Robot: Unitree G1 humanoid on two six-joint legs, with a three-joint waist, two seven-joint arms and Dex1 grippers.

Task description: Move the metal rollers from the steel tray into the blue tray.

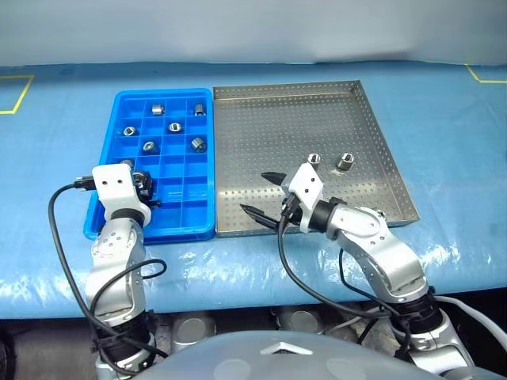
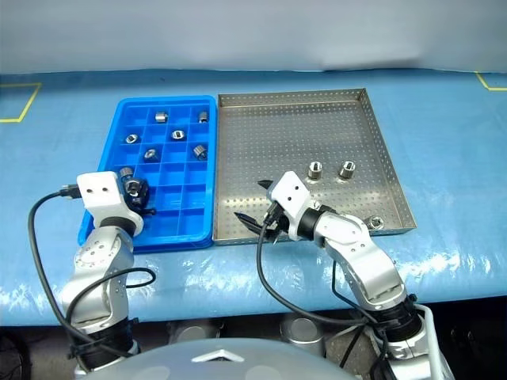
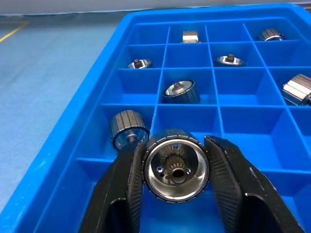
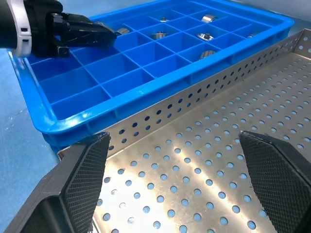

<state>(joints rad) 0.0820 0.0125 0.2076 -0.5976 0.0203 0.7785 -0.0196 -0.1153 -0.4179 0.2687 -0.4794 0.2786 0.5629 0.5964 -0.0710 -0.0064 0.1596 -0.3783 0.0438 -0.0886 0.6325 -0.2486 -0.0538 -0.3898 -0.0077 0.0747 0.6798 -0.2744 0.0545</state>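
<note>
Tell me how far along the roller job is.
Done: seven metal rollers lie in the blue tray. In hand: the left gripper holds another roller over it. Left: three rollers in the steel tray, where the right gripper hangs open.

A lab or workshop bench, as far as I can see.
I see a table [image 1: 444, 119] under a pale blue cover with yellow tape marks [image 1: 16, 95], a perforated steel tray [image 1: 301, 119] and a blue tray [image 1: 119, 107] holding rollers [image 1: 173, 125].

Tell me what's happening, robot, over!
Left end effector shut on a metal roller over the blue tray. Right end effector open over the steel tray. Three rollers left there. Nothing blocking.
</note>
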